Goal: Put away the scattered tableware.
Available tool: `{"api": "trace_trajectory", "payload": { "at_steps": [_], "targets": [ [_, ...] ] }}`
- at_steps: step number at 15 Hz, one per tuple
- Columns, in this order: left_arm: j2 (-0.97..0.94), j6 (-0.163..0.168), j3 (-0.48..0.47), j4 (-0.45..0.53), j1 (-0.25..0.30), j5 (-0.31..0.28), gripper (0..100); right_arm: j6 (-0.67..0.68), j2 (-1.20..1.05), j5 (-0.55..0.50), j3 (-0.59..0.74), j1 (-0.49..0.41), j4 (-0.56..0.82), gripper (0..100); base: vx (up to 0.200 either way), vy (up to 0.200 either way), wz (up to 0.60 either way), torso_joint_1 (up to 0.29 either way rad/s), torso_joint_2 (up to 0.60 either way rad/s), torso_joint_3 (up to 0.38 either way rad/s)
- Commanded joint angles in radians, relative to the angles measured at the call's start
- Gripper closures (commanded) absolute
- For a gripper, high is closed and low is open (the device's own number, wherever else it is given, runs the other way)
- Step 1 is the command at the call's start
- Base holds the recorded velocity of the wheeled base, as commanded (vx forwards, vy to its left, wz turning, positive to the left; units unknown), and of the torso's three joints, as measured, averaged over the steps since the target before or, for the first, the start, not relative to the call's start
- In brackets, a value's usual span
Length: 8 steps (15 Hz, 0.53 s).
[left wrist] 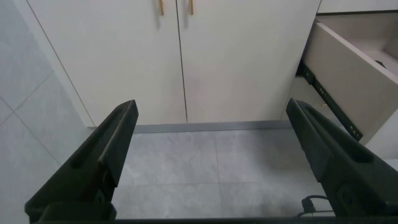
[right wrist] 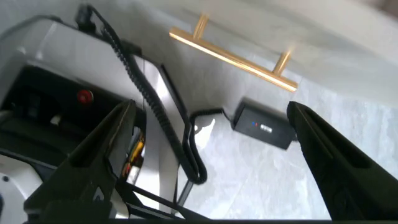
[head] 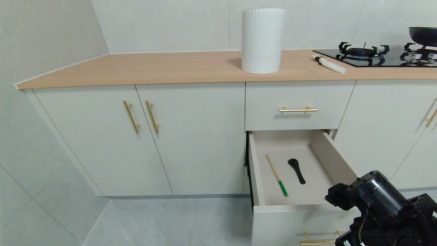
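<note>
Two grippers [left wrist: 210,107] [right wrist: 211,107], one black spoon [head: 296,170]

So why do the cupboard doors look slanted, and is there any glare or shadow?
Head view: the camera tilts down, so the cupboard doors lean inward lower down; the canister casts a soft shadow to its left on the counter; the glossy hob mirrors its grates. Right wrist view: the gold handle gleams. Left wrist view: a soft shadow on the floor by the open drawer.
</note>
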Motion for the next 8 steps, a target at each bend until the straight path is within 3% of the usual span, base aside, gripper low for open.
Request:
{"api": "trace_trajectory", "payload": {
  "at_steps": [1, 8],
  "targets": [
    [0.001, 0.0, 0.0, 0.0, 0.0, 0.0, 0, 0.001, 0.03, -0.002, -0.006, 0.0, -0.002, 0, 0.0, 0.0, 0.0, 0.0, 0.0, 0.0],
    [0.001, 0.0, 0.0, 0.0, 0.0, 0.0, 0, 0.1, 0.097, -0.017, -0.088, -0.069, -0.002, 0, 0.0, 0.0, 0.0, 0.0, 0.0, 0.0]
  ]
}}
